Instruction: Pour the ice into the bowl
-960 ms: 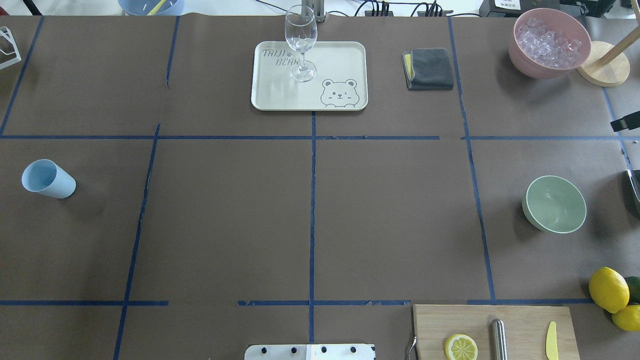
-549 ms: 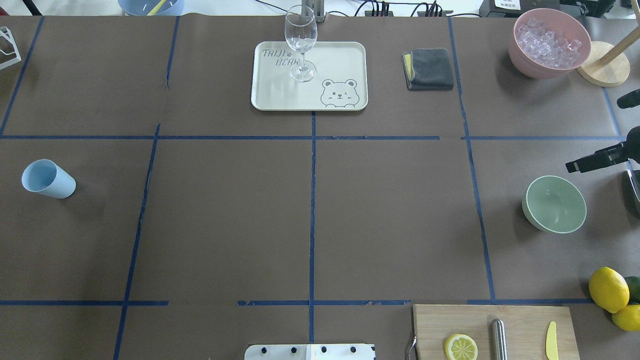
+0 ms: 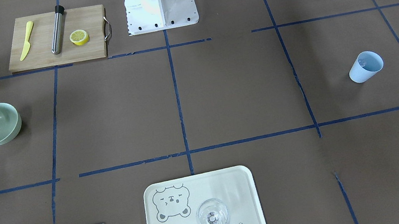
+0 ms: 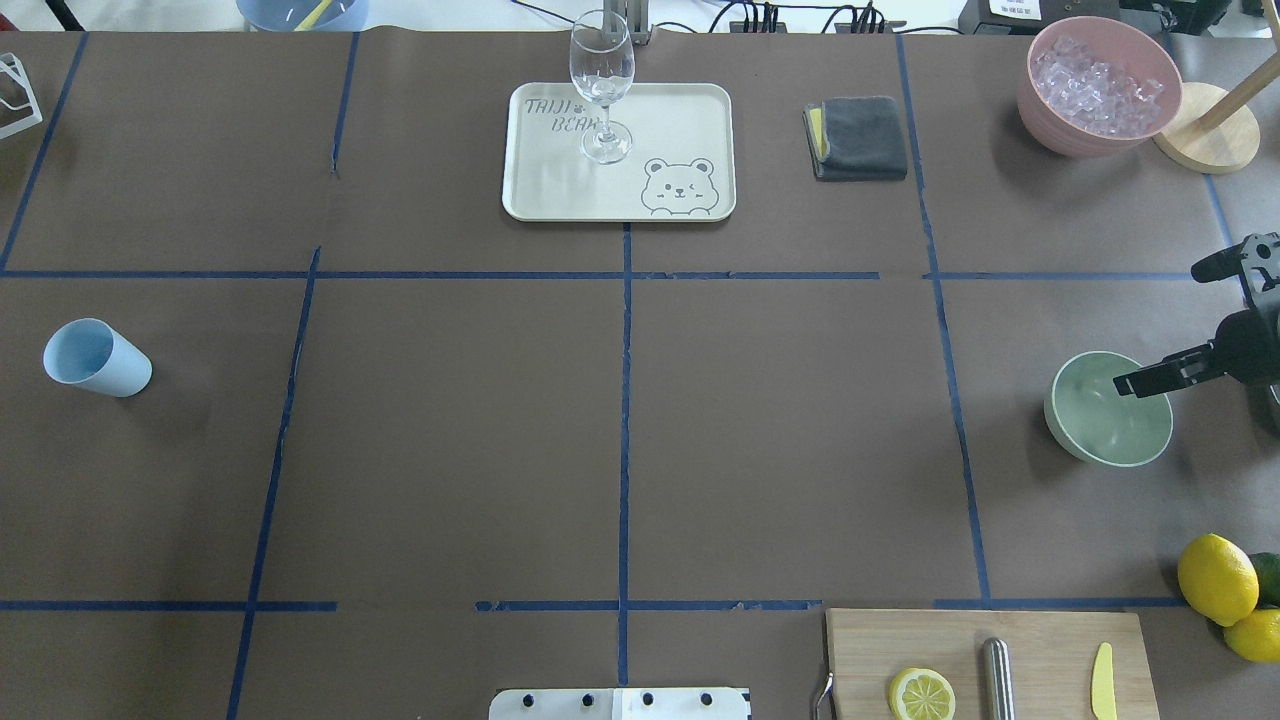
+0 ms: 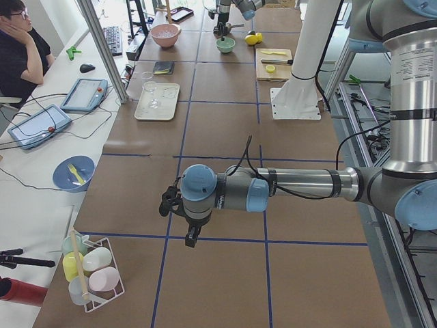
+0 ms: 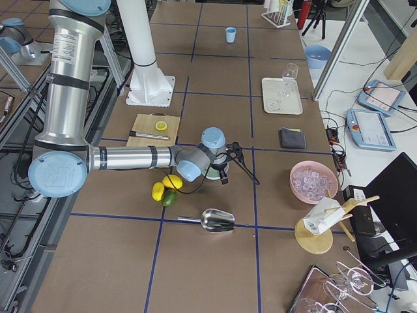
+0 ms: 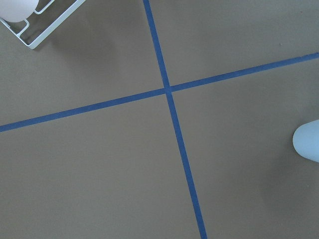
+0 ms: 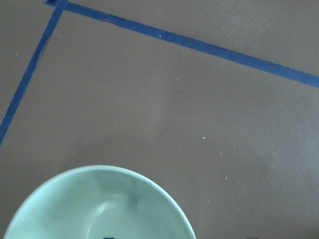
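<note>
Round pale mint-green matte bowl (image 4: 1078,440) stands upright on the brown paper-covered table (image 4: 450,450) at mid-right of the overhead view, above the yellow lemons (image 4: 1215,578).

Right gripper (image 4: 1158,328) is at the right edge of that view, its jaws spread wide. One finger overlaps the bowl's upper right rim. The other lies clear of the bowl, toward the upper right. Contact between finger and bowl cannot be determined. The right wrist view shows the bowl's rim and smooth interior at bottom left of frame.

Light blue plastic cup (image 4: 98,360) stands at mid-left, well apart from the bowl. Ice inside it cannot be confirmed at this size.

Left gripper (image 5: 193,236) appears only in the left side view, hanging over bare table at centre frame. It is fully open.

Pink bowl (image 4: 1050,130), heaped with a whitish glassy mass, sits at upper right.
</note>
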You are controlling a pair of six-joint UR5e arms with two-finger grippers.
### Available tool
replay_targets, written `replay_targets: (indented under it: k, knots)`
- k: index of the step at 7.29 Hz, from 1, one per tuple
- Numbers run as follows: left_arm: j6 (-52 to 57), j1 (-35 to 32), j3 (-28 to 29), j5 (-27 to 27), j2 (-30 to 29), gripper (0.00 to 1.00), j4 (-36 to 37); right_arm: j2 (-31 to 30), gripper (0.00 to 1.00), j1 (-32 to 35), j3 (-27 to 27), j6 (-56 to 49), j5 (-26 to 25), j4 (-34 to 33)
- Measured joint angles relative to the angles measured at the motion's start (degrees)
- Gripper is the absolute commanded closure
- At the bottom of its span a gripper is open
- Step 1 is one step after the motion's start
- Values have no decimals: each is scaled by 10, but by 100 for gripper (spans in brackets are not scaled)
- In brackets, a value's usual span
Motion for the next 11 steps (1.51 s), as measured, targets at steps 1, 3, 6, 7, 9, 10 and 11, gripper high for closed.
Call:
replay_targets:
  k: [1, 3, 6, 7, 9, 10, 11]
  knots:
    - [0, 0, 0, 0, 0, 0, 0, -1, 100, -4, -1, -2, -1, 0]
    - [0, 0, 0, 0, 0, 0, 1, -2, 100, -5, -1, -10, -2, 0]
    - [0, 0, 0, 0, 0, 0, 0, 10, 100, -6, 20, 19, 4, -1]
    - [0, 0, -1, 0, 0, 0, 0, 33, 100, -9, 36, 48, 5, -5]
    - [0, 1, -1, -1, 0, 0, 0, 126, 100, -42, 46, 161, 7, -19]
    - [0, 0, -1, 0, 0, 0, 0, 187, 100, -66, 48, 214, 3, -51]
    - [0, 0, -1, -1, 0, 0, -1, 249, 100, -94, 49, 256, -10, -98]
